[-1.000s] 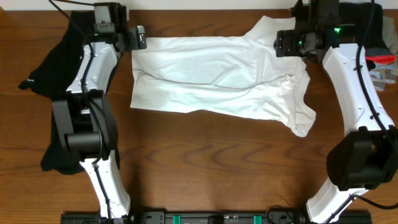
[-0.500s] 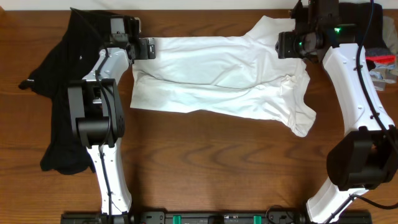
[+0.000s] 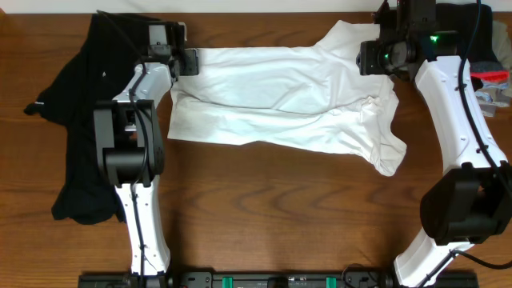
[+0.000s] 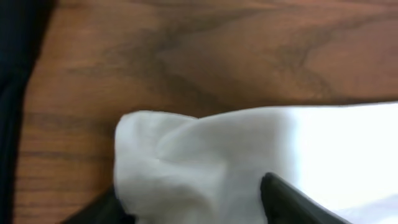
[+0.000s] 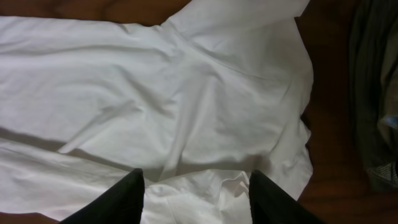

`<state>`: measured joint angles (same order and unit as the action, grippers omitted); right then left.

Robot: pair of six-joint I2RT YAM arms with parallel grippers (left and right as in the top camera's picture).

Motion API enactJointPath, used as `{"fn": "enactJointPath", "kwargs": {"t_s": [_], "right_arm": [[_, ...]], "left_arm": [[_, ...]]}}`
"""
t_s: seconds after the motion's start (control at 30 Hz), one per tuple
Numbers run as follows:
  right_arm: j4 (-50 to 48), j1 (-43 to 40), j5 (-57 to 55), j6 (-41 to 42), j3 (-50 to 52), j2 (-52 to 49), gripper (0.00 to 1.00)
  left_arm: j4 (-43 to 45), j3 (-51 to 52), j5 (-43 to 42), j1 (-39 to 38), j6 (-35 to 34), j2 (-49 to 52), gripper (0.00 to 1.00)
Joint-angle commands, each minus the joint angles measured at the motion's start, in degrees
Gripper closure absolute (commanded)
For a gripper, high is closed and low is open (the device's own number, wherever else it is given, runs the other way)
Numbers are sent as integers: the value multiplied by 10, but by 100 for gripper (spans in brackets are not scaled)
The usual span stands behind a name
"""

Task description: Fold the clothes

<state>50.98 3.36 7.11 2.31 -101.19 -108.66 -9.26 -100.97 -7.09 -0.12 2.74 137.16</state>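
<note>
Found the white T-shirt (image 3: 280, 100) spread sideways across the far part of the table (image 3: 264, 216), much wrinkled. Noted the black garment (image 3: 76, 120) heaped at the left, partly under the left arm (image 3: 128, 152), apart from the shirt. Saw small clutter (image 3: 490, 80) at the right edge. Saw the left gripper (image 4: 193, 202) partly open around the bunched shirt corner and the right gripper (image 5: 199, 190) likewise over a crumpled fold. Saw that neither yet held the cloth.

overhead: high above, straight down, whole table (image 3: 264, 216)
left wrist: very near, on T-shirt (image 4: 186, 162) corner
right wrist: near, down on sleeve end
shared: T-shirt, all three
</note>
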Motion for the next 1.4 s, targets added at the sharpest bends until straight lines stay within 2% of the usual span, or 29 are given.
{"fn": "enactJointPath", "kwargs": {"t_s": [0.0,0.13,0.2,0.27,0.37,0.47,0.6,0.67,0.77,0.97,1.37], "right_arm": [[-2,5,4,-7,-5,9,51],[-16,5,4,-7,-5,9,59],[-28,5,4,-7,-5,9,67],[-44,5,4,-7,-5,9,76],[-87,5,-3,-7,-5,1,86],[-132,5,-7,-7,-5,-15,88],[-199,4,-13,-7,-5,-58,80],[-236,2,-28,-7,-5,-85,64],[-291,1,-39,-6,-5,-122,53],[-383,-3,-67,48,-5,-195,48],[-484,-16,-69,84,-5,-299,37]], "left_arm": [[-3,-9,0,-3,-4,19,54],[-9,-9,3,-3,-4,16,71],[-25,-9,6,-2,-5,10,79],[-48,-9,24,-2,-16,2,91],[-98,-9,57,-2,-33,-17,94],[-142,-9,66,-2,-41,-40,94],[-189,-9,67,-2,-46,-79,94],[-210,-9,67,-2,-46,-96,94],[-235,-9,66,-2,-46,-111,94],[-279,-7,66,-2,-46,-114,94],[-281,-5,65,-5,-48,-114,94]]}}
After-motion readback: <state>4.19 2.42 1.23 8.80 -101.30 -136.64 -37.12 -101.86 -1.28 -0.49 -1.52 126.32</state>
